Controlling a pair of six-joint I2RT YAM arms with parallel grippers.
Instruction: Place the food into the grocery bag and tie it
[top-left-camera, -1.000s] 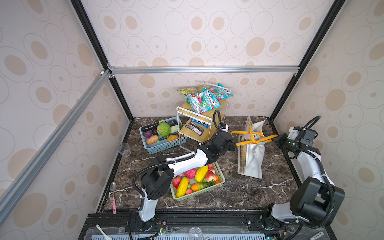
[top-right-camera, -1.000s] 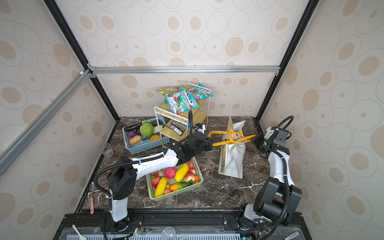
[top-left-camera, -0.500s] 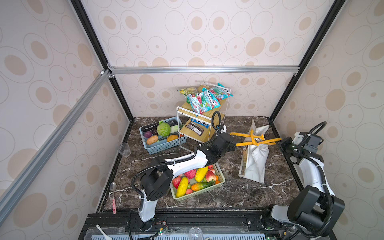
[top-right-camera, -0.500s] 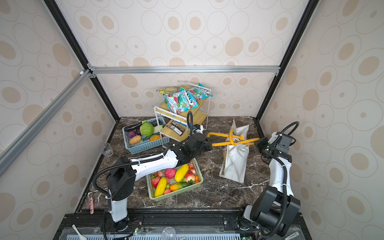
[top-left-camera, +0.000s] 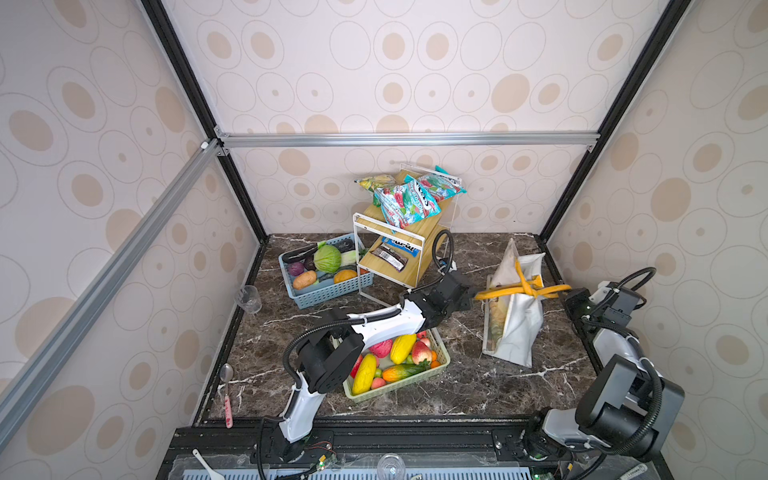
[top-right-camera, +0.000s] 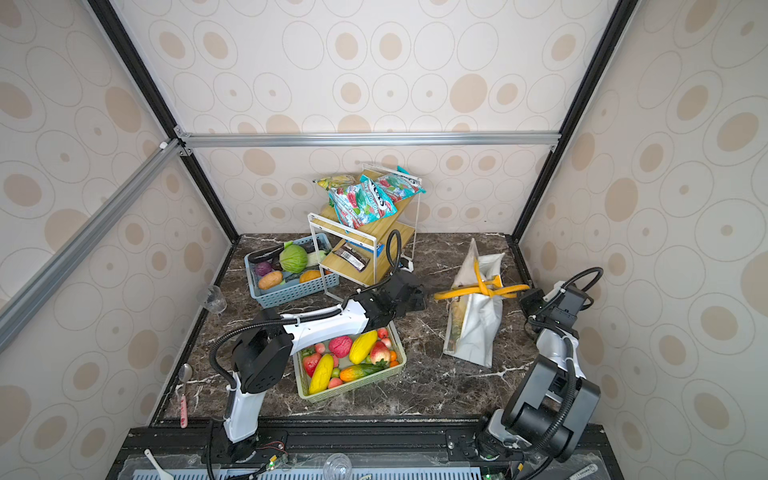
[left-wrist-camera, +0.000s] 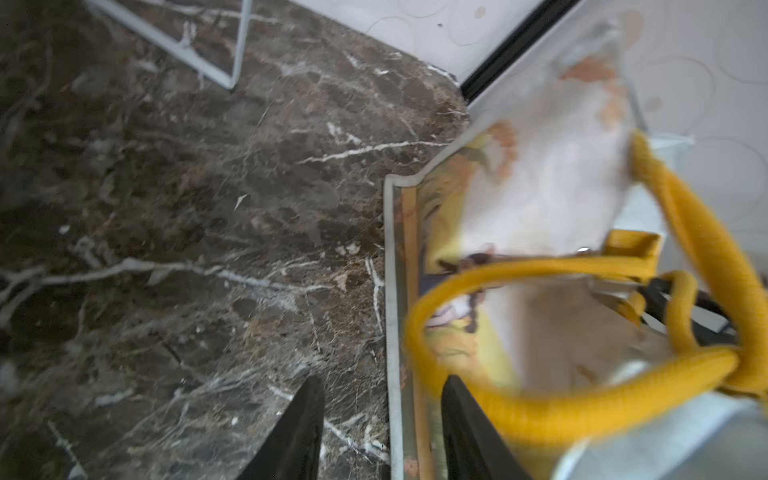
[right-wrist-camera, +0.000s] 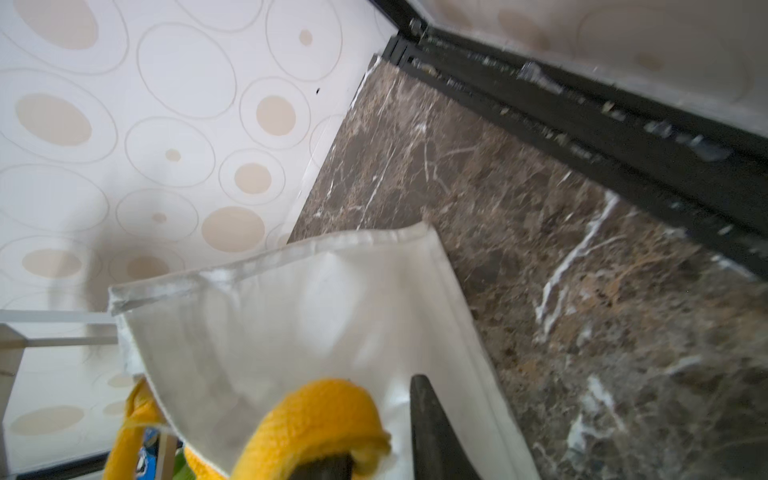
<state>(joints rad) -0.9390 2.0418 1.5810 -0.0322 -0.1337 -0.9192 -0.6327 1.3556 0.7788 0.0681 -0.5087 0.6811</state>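
The white grocery bag (top-left-camera: 515, 328) (top-right-camera: 473, 328) stands at the table's right. Its yellow handles (top-left-camera: 528, 286) (top-right-camera: 484, 286) are knotted across its top. What the bag holds is hidden. My left gripper (top-left-camera: 473, 296) (top-right-camera: 424, 297) is at the left end of the handles. In the left wrist view this gripper (left-wrist-camera: 382, 380) is open, and the handle loop (left-wrist-camera: 519, 415) runs just outside one finger. My right gripper (top-left-camera: 567, 296) (top-right-camera: 524, 297) is at the right end. It is open in the right wrist view (right-wrist-camera: 386, 419), with a handle loop (right-wrist-camera: 316, 411) draped over one finger.
A green basket (top-left-camera: 440, 365) of toy fruit sits under my left forearm. A blue basket (top-left-camera: 332, 291) of toy vegetables and a wire rack (top-left-camera: 361, 253) with snack bags stand behind. A clear cup (top-left-camera: 248, 297) and a spoon (top-left-camera: 226, 386) lie left. The right wall frame (right-wrist-camera: 623, 137) is close.
The right arm pulled the handles to the right and the bag shifted with them. Both grippers, shut on the handle ends before, have now parted their jaws.
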